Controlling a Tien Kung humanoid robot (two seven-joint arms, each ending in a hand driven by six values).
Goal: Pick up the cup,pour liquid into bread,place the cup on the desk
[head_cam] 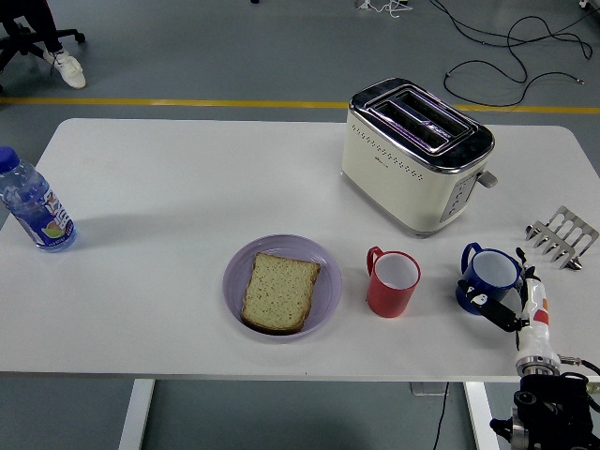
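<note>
Right hand [514, 298] curls its fingers around the blue cup [488, 278] near the table's [169, 187] right edge, beside the red cup [392, 282]. Bottle [33, 206] label's print is unreadable.

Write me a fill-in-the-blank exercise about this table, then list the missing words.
1. The slice of bread lies on a ____ plate.
2. The right hand is closing around the ____ cup.
3. The red cup stands between the plate and the ____ cup.
4. The water bottle stands near the table's ____ edge.

Missing words: purple; blue; blue; left
</note>
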